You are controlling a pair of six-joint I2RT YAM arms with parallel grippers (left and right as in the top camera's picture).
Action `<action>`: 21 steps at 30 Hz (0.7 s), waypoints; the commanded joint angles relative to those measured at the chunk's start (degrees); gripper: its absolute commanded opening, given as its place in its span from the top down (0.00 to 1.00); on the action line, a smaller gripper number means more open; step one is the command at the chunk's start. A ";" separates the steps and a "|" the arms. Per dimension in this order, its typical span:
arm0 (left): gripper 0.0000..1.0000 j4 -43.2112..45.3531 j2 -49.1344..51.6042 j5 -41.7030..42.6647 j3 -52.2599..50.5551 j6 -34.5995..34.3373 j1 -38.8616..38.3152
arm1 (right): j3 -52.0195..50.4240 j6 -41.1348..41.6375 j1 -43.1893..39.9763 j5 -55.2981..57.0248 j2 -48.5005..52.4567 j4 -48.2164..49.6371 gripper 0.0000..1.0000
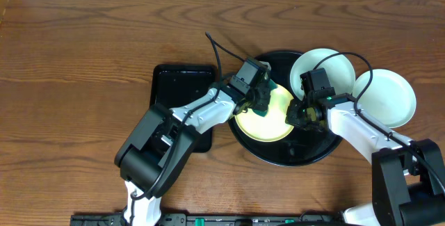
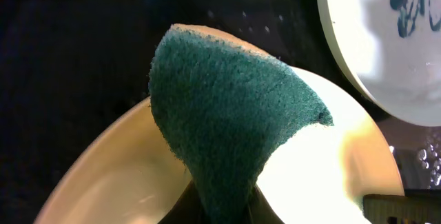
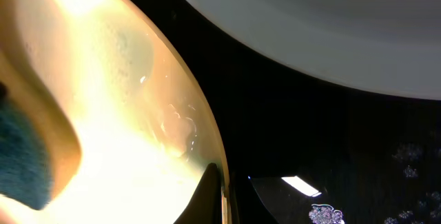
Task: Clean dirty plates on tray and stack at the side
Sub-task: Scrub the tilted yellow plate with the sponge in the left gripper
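On the brown wood table (image 1: pixel 83 52), a small tray (image 1: pixel 182 90), black and rectangular, lies at the left with its long axis running near to far; the left arm crosses over its right edge. Just right of it sits the round tray (image 1: pixel 306 153), glossy and black, with the yellow plate (image 1: pixel 272 127) lying face up in its left half. The plate is round, so it has no long axis, and whether its right edge is lifted off the tray floor cannot be told. The left pincer (image 1: pixel 259 101) hangs over the plate's far left part, pressed together on a green sponge (image 2: pixel 227 114). The sponge fans out from the pinch, and its rough face blocks much of the plate in the left wrist view. Whether the sponge touches the plate's surface is not clear. At the plate's right edge, the right pincer (image 1: pixel 297 113) is closed tight on the rim, one finger (image 3: pixel 210 196) showing against the plate's edge in the right wrist view. Beyond it to the far right, a pale marked plate (image 2: pixel 386 52) with blue-green scribbles at its centre overlaps the round tray's far right rim, close beside the yellow plate. Further right, the right plate (image 1: pixel 386 97), also pale, rests on the table outside the tray, with its left edge meeting the marked plate.
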 commanded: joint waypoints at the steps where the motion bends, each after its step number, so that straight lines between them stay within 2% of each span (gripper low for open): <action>1: 0.93 1.14 -3.17 -4.28 -1.31 2.86 1.20 | -1.60 0.04 0.52 -0.72 1.60 -0.68 0.99; 7: 0.93 4.92 -5.60 -4.26 -1.31 2.32 0.98 | -1.60 0.02 0.52 -0.72 1.60 -0.70 0.99; 15: 0.92 5.84 -1.77 -4.31 -1.31 2.43 -0.74 | -1.60 0.02 0.52 -0.74 1.60 -0.74 0.99; 21: 0.92 2.27 0.83 -4.31 -1.31 2.43 -0.74 | -1.60 0.02 0.52 -0.74 1.60 -0.74 0.99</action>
